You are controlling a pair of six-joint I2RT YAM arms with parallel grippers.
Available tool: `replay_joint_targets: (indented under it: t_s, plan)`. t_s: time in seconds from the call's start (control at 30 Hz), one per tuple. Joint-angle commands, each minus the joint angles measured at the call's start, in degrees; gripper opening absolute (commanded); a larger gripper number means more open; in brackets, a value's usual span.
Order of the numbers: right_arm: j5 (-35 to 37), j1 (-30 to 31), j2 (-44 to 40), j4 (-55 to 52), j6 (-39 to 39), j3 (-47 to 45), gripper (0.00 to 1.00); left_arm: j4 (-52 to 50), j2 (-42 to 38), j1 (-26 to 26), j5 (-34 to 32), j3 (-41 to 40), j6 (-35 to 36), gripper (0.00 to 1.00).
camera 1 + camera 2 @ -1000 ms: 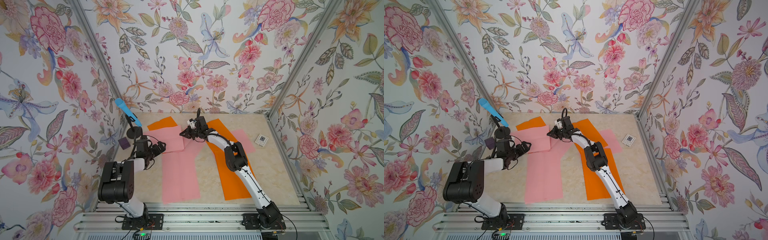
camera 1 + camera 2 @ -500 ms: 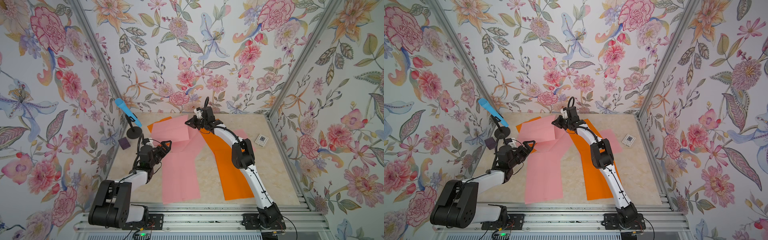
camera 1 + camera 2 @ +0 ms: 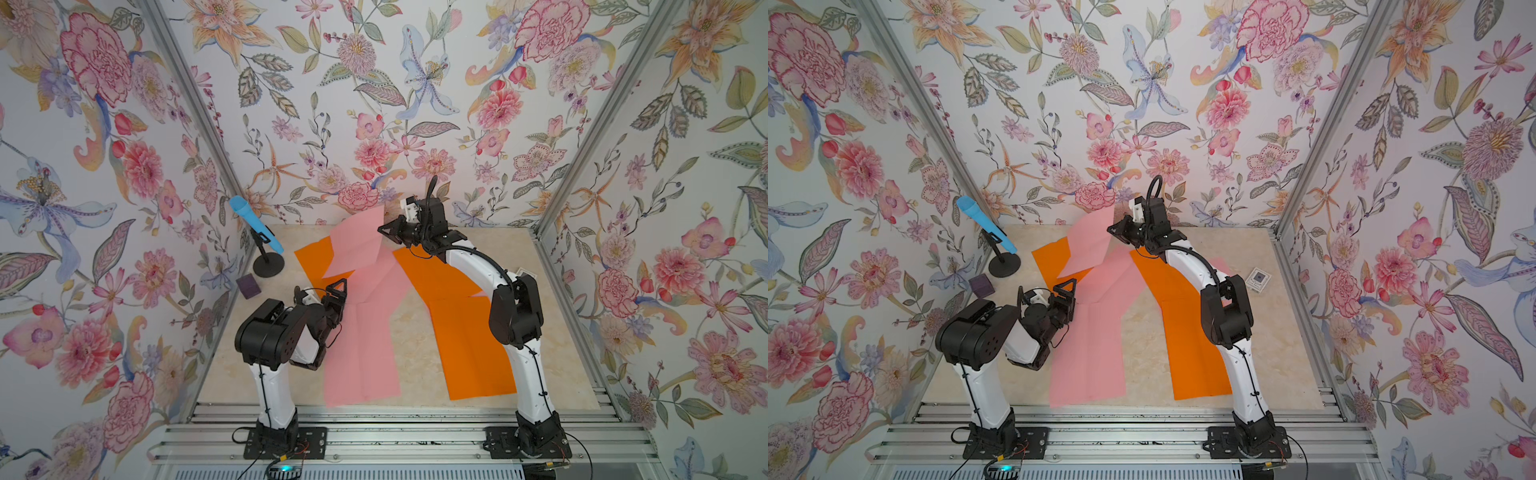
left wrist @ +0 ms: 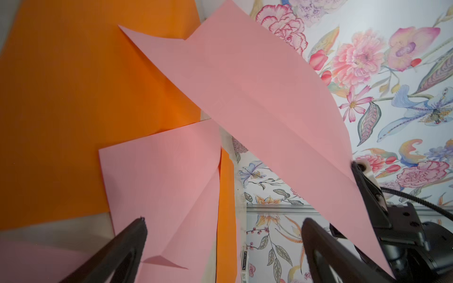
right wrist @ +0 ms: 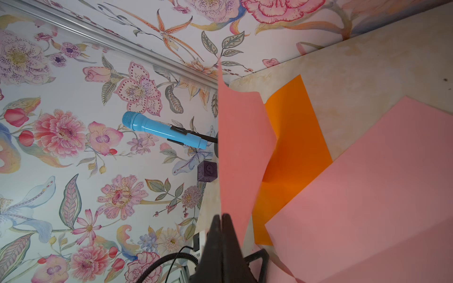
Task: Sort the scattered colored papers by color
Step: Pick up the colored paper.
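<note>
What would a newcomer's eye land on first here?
First, the lifted pink sheet hanging in the air near the back wall, pinched by the shut right gripper. Next comes the long orange sheet lying flat under the right arm. Then the left gripper, open and empty, beside the flat pink sheets on the table's left side.

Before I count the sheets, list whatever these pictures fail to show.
Far orange sheet: in both top views the lifted pink sheet covers part of it.
Pink sheet beside the right arm: in both top views mostly behind that arm.
White card: print too small to read in a top view.
Long pink strip: sheet count unclear where layers overlap.
</note>
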Motion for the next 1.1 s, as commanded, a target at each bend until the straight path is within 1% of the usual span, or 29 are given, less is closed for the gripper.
replay_joint_targets:
  t_s: [0.0,0.1,0.27,0.33,0.47,0.57,0.67,0.73,0.87,0.93,1.0,1.03,1.07]
  plan:
    - [0.05,-1.30,-5.06,5.19,0.99,-6.17,0.00,20.35,2.05,-2.86,-0.66,4.41,-4.27,1.00]
    - [-0.19,-2.41,-8.16,7.75,1.03,-11.95,0.00,20.33,2.51,-3.86,-2.54,6.52,-4.80,1.00]
    - [-1.06,-3.83,-10.76,11.48,2.12,-18.00,0.00,20.37,4.23,-4.03,-2.42,10.96,-6.12,1.00]
    - [-1.61,-4.35,-11.28,14.09,3.56,-19.87,0.00,20.33,5.46,-4.12,-2.37,12.91,-7.69,1.00]
    - [-1.97,-4.68,-11.84,15.21,4.19,-20.84,0.00,20.42,6.92,-4.25,-2.82,15.67,-9.27,1.00]
    - [-1.88,-4.94,-12.20,15.39,3.83,-21.35,0.00,20.37,7.50,-4.57,-2.73,16.73,-11.76,0.99]
    - [-2.32,-5.27,-12.19,15.61,3.96,-21.73,0.00,20.41,7.65,-4.83,-2.75,16.63,-12.90,0.96]
    - [-2.32,-5.34,-12.50,15.69,3.70,-22.40,0.00,20.37,7.48,-4.93,-3.00,16.29,-13.20,0.88]
    - [-2.41,-5.33,-13.33,16.07,3.11,-24.52,0.00,20.41,7.44,-4.89,-2.30,16.59,-13.56,0.66]
    - [-2.41,-5.40,-13.84,16.05,2.61,-25.54,0.00,20.37,7.27,-4.84,-2.38,16.28,-13.75,0.53]
    - [-2.32,-5.45,-14.30,16.00,2.40,-26.45,0.00,20.32,7.22,-4.84,-2.23,16.09,-13.58,0.45]
    - [-2.40,-5.56,-14.43,15.96,2.30,-26.87,0.00,20.35,7.17,-4.84,-2.05,16.10,-13.49,0.38]
    - [-2.49,-5.61,-14.56,15.91,2.07,-27.19,0.00,20.37,7.18,-4.81,-1.87,15.97,-13.51,0.34]
